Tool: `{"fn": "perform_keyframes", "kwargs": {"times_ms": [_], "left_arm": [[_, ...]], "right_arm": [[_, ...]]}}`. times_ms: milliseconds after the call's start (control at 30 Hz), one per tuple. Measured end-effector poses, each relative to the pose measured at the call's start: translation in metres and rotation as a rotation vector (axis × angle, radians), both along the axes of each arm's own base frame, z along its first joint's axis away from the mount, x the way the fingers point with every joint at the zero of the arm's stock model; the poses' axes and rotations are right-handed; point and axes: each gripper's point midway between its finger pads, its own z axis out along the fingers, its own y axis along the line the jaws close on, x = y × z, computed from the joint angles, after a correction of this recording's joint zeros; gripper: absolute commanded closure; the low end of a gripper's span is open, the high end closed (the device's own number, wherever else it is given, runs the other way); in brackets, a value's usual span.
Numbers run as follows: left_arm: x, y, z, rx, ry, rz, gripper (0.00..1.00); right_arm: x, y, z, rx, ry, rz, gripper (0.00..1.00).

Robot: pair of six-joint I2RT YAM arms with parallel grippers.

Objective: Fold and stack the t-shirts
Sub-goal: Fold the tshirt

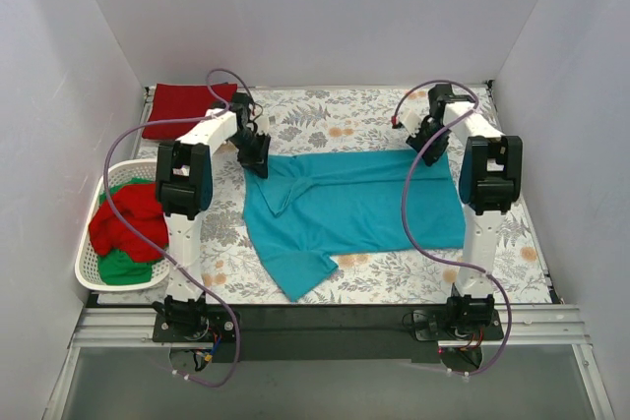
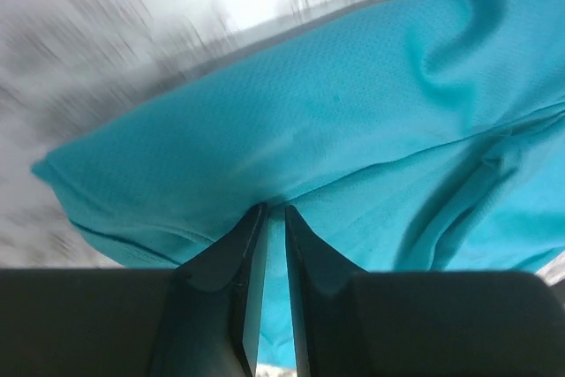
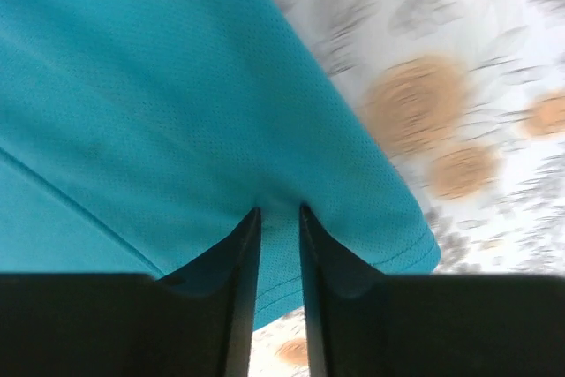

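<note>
A teal t-shirt (image 1: pixel 345 206) lies spread across the floral tablecloth, with one sleeve pointing toward the near edge. At the shirt's far left corner my left gripper (image 1: pixel 258 158) is slightly open, teal cloth (image 2: pixel 291 121) between its narrow jaws (image 2: pixel 274 211). My right gripper (image 1: pixel 430 150) is at the far right corner, slightly open at the hem (image 3: pixel 221 103), which puckers at the fingertips (image 3: pixel 280 212). A folded dark red t-shirt (image 1: pixel 182 108) rests at the back left. More dark red cloth (image 1: pixel 128 221) and a green t-shirt (image 1: pixel 126 268) sit crumpled in the basket.
A white plastic laundry basket (image 1: pixel 91 265) stands at the left edge of the table. White walls close in the left, back and right sides. Floral tablecloth (image 1: pixel 335 125) shows behind the teal shirt and along the near edge (image 1: pixel 413 282).
</note>
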Motion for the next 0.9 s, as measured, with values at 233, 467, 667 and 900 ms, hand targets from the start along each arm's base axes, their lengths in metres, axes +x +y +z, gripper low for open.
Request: {"fn": "perform_keyframes", "kwargs": {"times_ms": [233,467,667,900], "left_arm": [[0.109,0.011,0.015,-0.049,-0.214,0.026,0.62],[0.084,0.012,0.061,-0.106,-0.288,-0.103,0.58],[-0.028,0.005,0.126,-0.207,-0.33,-0.308,0.58],[-0.142,0.0,0.111,-0.229,-0.308,-0.521,0.58]], "right_arm": [[0.066,0.005,0.011,0.028,-0.144,-0.08,0.43],[0.023,0.017,0.06,0.098,-0.164,-0.04,0.43],[-0.056,0.03,0.122,0.131,-0.227,0.049,0.54],[-0.144,0.054,0.071,0.116,-0.034,0.158,0.57]]}}
